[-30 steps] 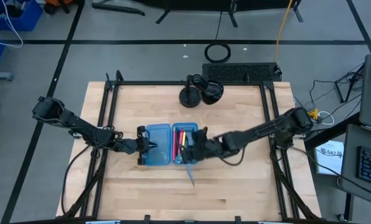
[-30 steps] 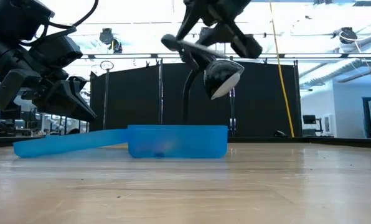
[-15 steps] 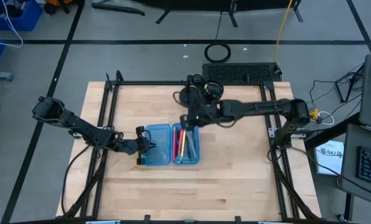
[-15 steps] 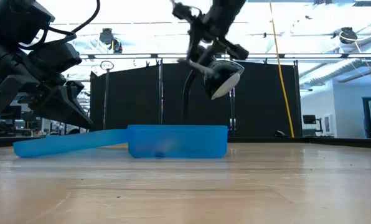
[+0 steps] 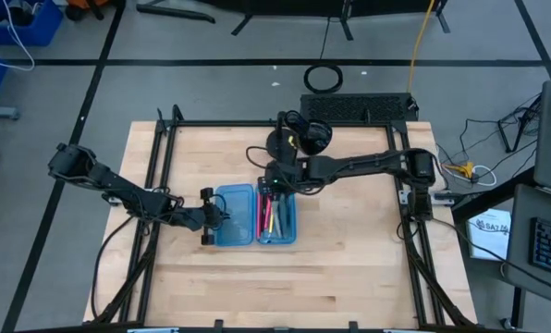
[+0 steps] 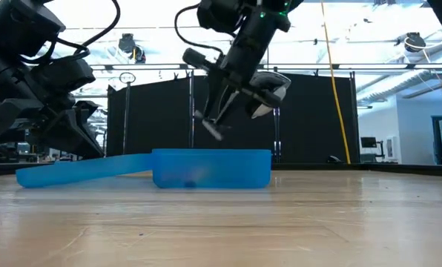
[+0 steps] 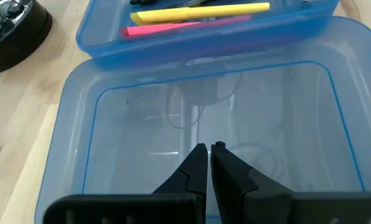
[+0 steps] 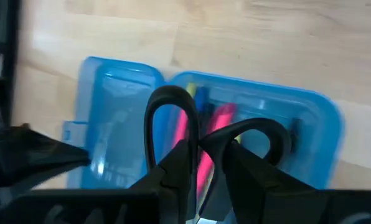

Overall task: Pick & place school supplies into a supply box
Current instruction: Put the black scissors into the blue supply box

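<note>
Above the far end of the supply box (image 5: 255, 215), the right gripper (image 5: 274, 181) is pinching the black-handled scissors (image 8: 204, 140), carrying them blades-down over the right-hand half, as the low view shows the silver tip (image 6: 210, 127) hanging just above the blue wall. That half is already holding the pink pen (image 7: 185, 27) and the yellow pen (image 7: 201, 9), lying lengthwise side by side. At the left edge of the open case, the left gripper (image 7: 208, 163) is hovering with its fingers pressed together over the inside of the bare left half (image 7: 213, 118). The step in hand is judged to be the placing of the scissors, with most of the task seemingly done. To do it well, the right arm should be lowering the scissors until the blades are nearly lying along the pens, aligned with the long axis of the case, before the fingers are spreading; a release from this height or at this tilt could be bouncing the scissors over the low wall or leaving the loops propped on the rim.
</note>
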Motion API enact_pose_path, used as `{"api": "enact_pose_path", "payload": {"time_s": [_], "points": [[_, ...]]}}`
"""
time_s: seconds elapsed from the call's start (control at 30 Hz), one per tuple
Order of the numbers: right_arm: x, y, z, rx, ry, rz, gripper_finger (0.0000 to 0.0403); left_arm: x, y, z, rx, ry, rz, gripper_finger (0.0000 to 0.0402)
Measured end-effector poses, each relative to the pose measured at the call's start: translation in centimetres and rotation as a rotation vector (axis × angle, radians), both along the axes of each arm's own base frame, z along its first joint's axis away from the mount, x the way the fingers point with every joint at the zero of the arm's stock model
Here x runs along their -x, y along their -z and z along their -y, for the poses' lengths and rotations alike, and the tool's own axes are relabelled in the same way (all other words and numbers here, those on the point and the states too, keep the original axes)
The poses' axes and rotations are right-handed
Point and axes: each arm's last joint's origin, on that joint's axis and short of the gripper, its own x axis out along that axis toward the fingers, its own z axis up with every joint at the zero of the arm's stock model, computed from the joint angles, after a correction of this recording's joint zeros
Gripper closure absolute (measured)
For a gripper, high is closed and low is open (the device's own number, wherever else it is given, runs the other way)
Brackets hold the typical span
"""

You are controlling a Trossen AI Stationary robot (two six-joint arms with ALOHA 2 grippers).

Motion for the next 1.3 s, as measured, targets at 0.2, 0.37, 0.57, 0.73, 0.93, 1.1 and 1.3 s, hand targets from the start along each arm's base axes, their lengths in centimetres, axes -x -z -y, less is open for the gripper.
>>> {"api": "enact_pose_path", "payload": {"time_s": [0.2, 0.37, 0.57, 0.73, 0.93, 1.1, 1.3], "points": [[-0.5, 1.4, 0.0, 0.002, 0.026, -0.029, 0.0332, 0.0, 0.0, 0.0, -0.028, 0.022, -0.006, 0.0376], [-0.3, 1.6, 0.1, 0.004, 0.029, -0.051, 0.0332, 0.0, 0.0, 0.0, -0.044, 0.035, -0.008, 0.0376], [0.0, 1.7, 0.1, -0.01, 0.056, -0.075, 0.0332, 0.0, 0.0, 0.0, -0.063, 0.052, -0.012, 0.0376], [-0.3, 2.1, 0.2, -0.001, 0.063, -0.075, 0.0332, 0.0, 0.0, 0.0, -0.077, 0.062, -0.021, 0.0376], [-0.7, 2.9, 0.0, 0.011, 0.065, -0.071, 0.0332, 0.0, 0.0, 0.0, -0.077, 0.062, -0.021, 0.0376], [-0.8, 3.5, -0.2, 0.006, 0.055, -0.097, 0.0332, 0.0, 0.0, 0.0, -0.078, 0.061, -0.018, 0.0376], [-0.8, 4.2, -0.4, -0.007, 0.035, -0.126, 0.0332, 0.0, 0.0, 0.0, -0.08, 0.057, -0.011, 0.0376]]}}
